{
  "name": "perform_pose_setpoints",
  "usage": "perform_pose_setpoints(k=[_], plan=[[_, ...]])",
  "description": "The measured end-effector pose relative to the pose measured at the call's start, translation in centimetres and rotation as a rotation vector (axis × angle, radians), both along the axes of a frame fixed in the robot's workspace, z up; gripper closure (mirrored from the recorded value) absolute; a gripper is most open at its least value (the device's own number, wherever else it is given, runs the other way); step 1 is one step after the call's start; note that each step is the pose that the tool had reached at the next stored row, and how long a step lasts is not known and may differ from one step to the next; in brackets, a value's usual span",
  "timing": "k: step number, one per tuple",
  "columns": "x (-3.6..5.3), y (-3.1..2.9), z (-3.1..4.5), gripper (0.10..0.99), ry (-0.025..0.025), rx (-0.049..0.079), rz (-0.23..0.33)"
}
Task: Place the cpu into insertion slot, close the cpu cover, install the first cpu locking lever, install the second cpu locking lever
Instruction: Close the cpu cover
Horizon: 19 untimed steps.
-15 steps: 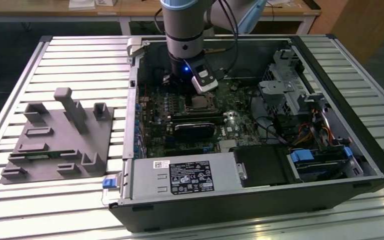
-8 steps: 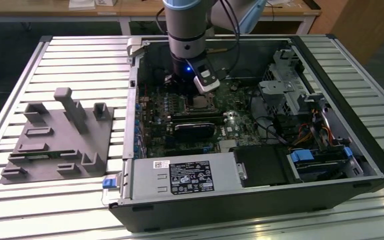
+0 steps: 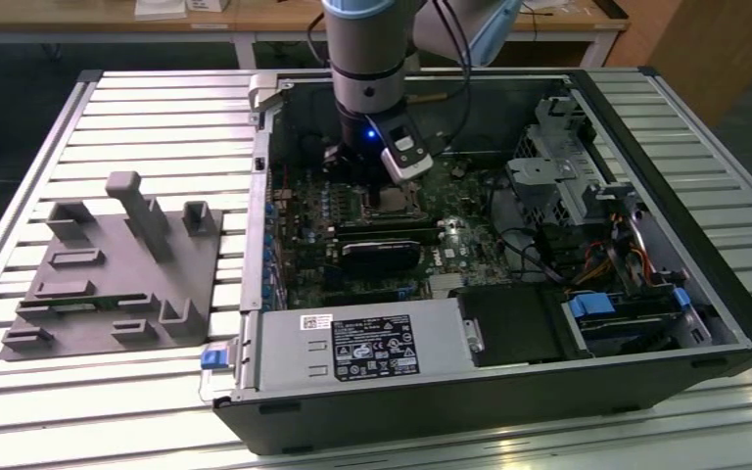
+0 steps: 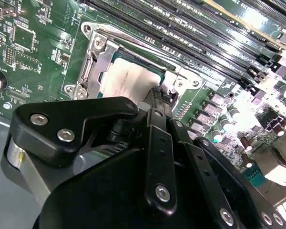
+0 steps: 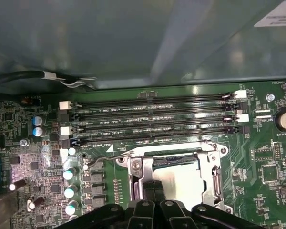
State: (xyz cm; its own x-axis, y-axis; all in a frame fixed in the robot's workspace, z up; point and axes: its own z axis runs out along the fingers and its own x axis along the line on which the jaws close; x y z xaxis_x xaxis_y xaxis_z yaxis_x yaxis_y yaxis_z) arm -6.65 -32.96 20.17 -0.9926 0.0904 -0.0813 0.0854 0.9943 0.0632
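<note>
Jaws pinched narrow over the seated cpu (image 5: 181,183)
The gripper (image 5: 154,187) sits at the edge of the cpu cover (image 5: 215,174) — likely pressing it flat.

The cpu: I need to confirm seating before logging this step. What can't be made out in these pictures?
1. cpu: one edge sits behind the gripper in both wrist views.
2. cpu cover: one side is hidden by the gripper in the second wrist view.
3. insertion slot: too small in the exterior view to judge seating.

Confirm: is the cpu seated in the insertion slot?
In. The cpu lies flat, framed by the cpu cover, in both wrist views.
</note>
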Motion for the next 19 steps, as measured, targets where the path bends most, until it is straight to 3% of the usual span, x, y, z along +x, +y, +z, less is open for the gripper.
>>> perform_pose_setpoints(k=[3,7,14,19], plan=[[0.00,0.00,0.24,0.980,0.0000,0.002,0.000],[-0.21,0.00,0.19,0.980,0.0001,0.023,0.004],[-0.63,0.00,-0.03,0.980,0.0006,0.024,0.014],[-0.63,-0.01,-0.33,0.980,0.0074,0.025,0.014]])
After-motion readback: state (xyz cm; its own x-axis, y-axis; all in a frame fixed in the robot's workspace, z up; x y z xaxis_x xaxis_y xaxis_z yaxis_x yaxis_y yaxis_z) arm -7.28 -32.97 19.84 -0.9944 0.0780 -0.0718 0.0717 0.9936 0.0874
